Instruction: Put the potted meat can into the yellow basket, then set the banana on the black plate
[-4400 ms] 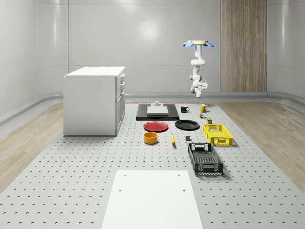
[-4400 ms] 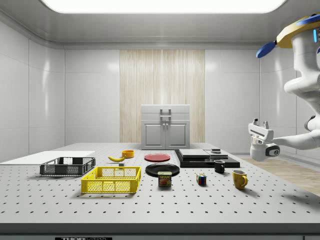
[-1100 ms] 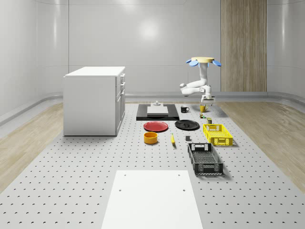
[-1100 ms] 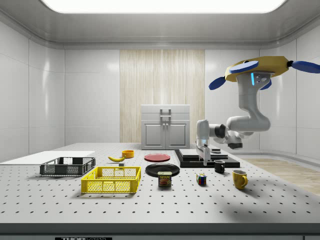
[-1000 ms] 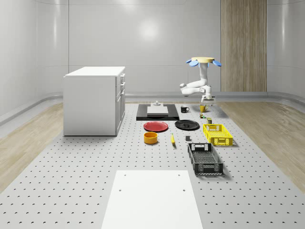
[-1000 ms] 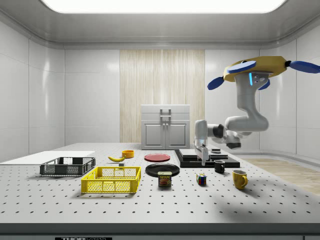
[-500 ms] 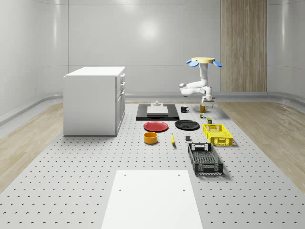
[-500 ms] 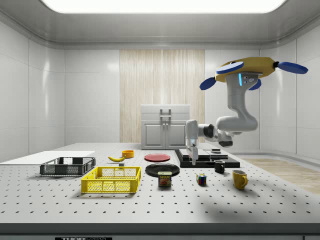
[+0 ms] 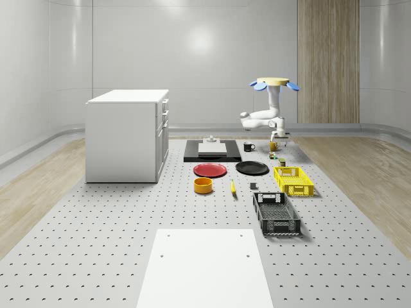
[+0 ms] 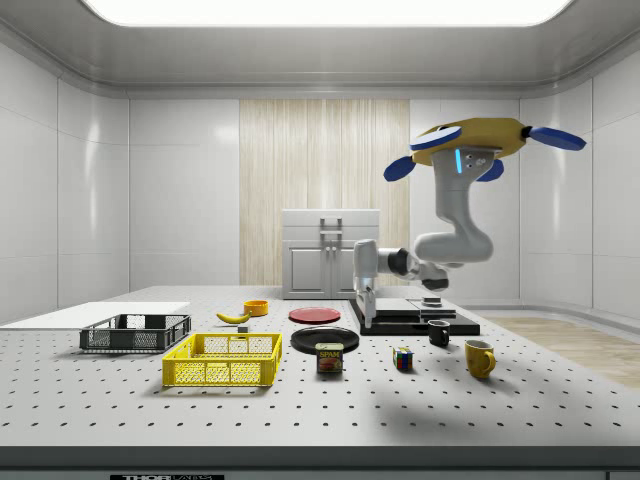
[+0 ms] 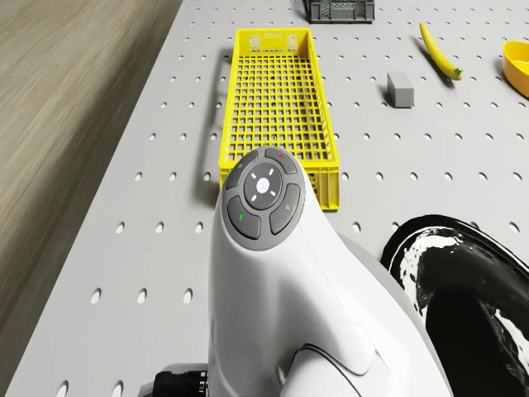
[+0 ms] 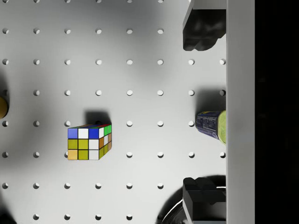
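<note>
Hovering above table, claw (image 12: 198,116) spread wide over potted meat can (image 12: 212,126).

glossy black plate (image 11: 463,306), matt yellow plastic-mesh basket (image 11: 277,99).

the potted meat can (image 10: 329,358) stood upright between yellow basket (image 10: 224,360) and black plate (image 10: 324,339); banana (image 10: 233,318) lay apart.

yellow basket (image 10: 223,361), black plate (image 10: 325,339) – yellow banana (image 10: 233,317)
</note>
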